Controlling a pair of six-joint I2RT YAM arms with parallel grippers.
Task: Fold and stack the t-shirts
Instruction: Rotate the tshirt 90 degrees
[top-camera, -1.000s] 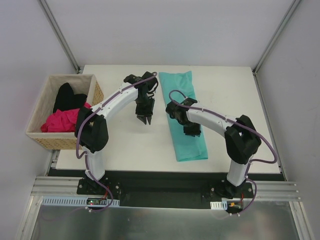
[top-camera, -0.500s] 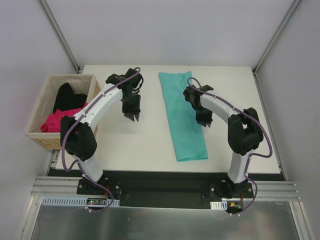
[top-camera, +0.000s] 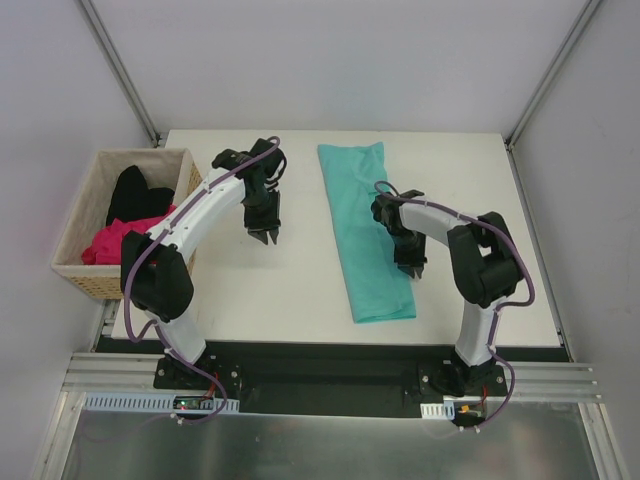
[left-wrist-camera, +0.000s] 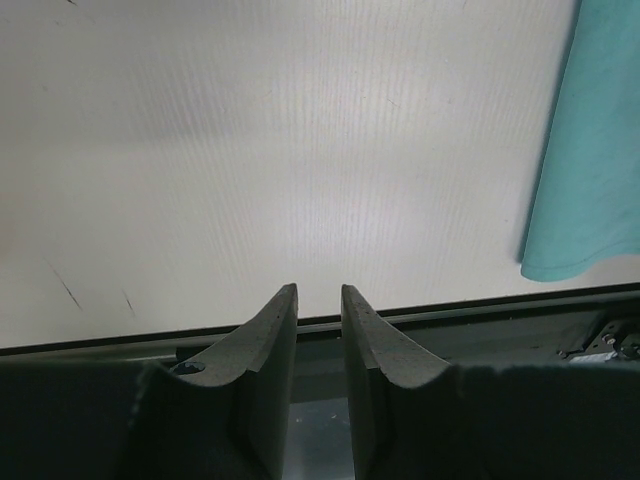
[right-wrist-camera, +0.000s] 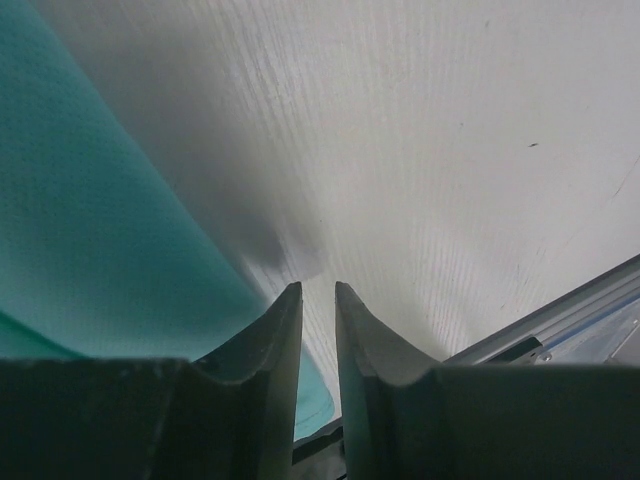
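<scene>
You get bright, even, diffuse light in the top view, so the teal t-shirt (top-camera: 350, 200) reads sharp and flat without glare, and only faint soft shadows fall on the white table (top-camera: 300, 290) to either side of it. In your left wrist view, the table left of the t-shirt glows brightest mid-frame and dims toward the corners, while the left gripper (left-wrist-camera: 318, 292) is a dark, soft-edged blur. In your right wrist view, the t-shirt's weave is crisp, a smudgy grey shadow lies just right of its edge, and the right gripper (right-wrist-camera: 317, 288) is dark and out of focus
</scene>
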